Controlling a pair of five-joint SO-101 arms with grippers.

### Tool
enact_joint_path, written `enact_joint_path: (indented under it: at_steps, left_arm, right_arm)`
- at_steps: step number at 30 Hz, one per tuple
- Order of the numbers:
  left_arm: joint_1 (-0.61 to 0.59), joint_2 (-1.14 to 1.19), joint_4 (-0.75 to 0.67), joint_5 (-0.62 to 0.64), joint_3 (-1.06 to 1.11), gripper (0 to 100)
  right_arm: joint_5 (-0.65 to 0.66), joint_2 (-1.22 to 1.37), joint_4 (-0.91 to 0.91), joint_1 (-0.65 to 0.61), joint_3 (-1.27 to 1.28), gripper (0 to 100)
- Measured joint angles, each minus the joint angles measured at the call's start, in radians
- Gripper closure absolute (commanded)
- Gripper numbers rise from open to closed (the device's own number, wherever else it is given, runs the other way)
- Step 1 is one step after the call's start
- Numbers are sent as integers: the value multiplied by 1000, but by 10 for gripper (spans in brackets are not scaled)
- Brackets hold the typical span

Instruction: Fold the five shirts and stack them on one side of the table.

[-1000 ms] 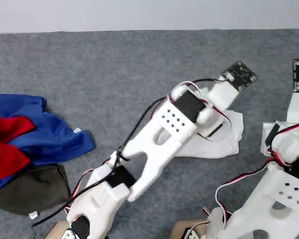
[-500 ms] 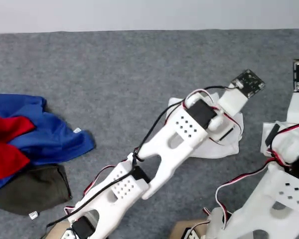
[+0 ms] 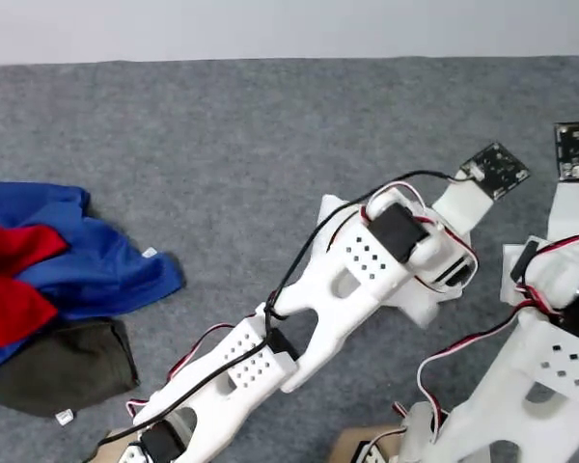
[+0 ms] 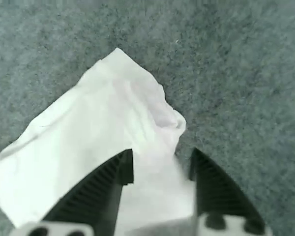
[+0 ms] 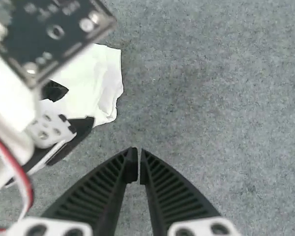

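Logged left arm [image 3: 357, 280] pushed farther out across white shirt [image 3: 332, 208] than one second ago, with its wrist camera board [image 3: 495, 172] carried farther out too. Logged much less white cloth exposed as a result. Noted only a slight shift at right arm [image 3: 545, 362]. Judge this a release of the shirt's edge, with the fold just laid down.

High view: found white shirt mostly under left arm, with one corner and one small scrap exposed. Found blue shirt [image 3: 101, 260], red shirt [image 3: 14, 285] and dark shirt [image 3: 68, 367] heaped together, unfolded, well apart from white shirt. Judge task at an early stage, no stack begun.

Left wrist view: found left gripper [image 4: 160, 160] with jaws spread, one on either side of a rumpled edge of white shirt [image 4: 83, 132], nothing clamped. Cannot tell whether tips touch the cloth.

Right wrist view: found right gripper [image 5: 138, 158] with jaws pressed together, empty, over bare grey table [image 5: 226, 98] near white shirt [image 5: 96, 81].

Unclear: cannot judge white shirt's outline with most of it under left arm. Cannot count five shirts, with the heap cut off at the picture's edge.
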Motion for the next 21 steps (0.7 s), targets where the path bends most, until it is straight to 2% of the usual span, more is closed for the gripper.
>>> enact_joint_path:
  at_steps: [6,11,19,21]
  left_arm:
    - [-25,-64,26,0,-12,784]
    - [-155,-140,26,0,-12,789]
    - [-411,-241,26,0,-14,949]
    - [-459,-272,26,0,-12,985]
  right_arm:
    - [0,0,0,0,0,980]
    - [0,0,0,0,0,979]
    - [0,0,0,-12,104,976]
    - [-35,0,0,-35,150,976]
